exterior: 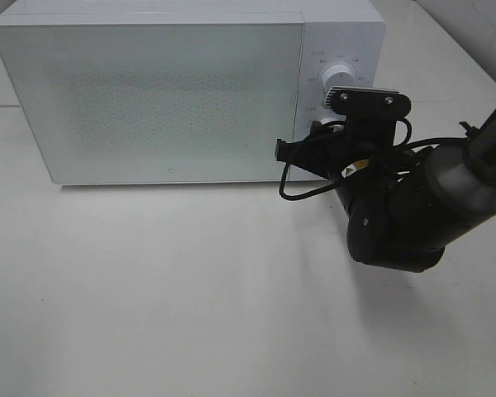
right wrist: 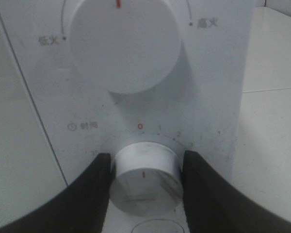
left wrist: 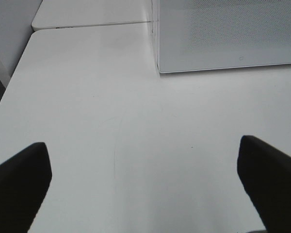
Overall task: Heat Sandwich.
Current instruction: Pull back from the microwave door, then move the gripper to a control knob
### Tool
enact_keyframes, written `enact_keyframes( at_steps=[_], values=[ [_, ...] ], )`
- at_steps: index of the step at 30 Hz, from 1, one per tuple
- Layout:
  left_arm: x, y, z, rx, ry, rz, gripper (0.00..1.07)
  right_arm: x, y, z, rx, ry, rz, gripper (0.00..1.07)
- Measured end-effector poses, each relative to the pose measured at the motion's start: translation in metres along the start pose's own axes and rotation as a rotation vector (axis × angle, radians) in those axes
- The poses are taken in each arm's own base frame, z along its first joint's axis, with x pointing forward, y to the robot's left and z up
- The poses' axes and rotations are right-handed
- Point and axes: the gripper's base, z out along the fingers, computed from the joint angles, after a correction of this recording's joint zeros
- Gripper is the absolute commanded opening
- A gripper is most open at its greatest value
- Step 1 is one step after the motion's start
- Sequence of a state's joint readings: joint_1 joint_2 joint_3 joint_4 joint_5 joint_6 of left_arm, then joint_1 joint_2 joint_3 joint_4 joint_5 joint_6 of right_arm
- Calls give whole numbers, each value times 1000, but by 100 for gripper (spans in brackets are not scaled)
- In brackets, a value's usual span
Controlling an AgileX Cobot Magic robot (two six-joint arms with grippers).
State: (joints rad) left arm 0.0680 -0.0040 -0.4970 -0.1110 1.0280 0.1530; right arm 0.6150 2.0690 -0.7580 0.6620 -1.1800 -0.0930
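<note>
The right gripper clamps the round white lower dial of the white microwave; the left gripper stands wide open, empty.

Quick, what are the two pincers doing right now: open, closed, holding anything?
The left pincer is open, holding nothing.
The right pincer is closed on the lower knob.

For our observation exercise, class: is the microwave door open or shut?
Shut. The door lies flush with the control panel, and no interior shows.
</note>
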Motion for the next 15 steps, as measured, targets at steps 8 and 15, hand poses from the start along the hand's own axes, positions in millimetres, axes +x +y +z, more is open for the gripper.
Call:
enact_keyframes(
  at_steps=[8, 15],
  values=[
    [0, 0, 0, 0, 0, 0, 104, 0, 0, 0, -1, -10, 344, 9],
    [0, 0, 0, 0, 0, 0, 104, 0, -1, 0, -1, -11, 797, 9]
  ],
)
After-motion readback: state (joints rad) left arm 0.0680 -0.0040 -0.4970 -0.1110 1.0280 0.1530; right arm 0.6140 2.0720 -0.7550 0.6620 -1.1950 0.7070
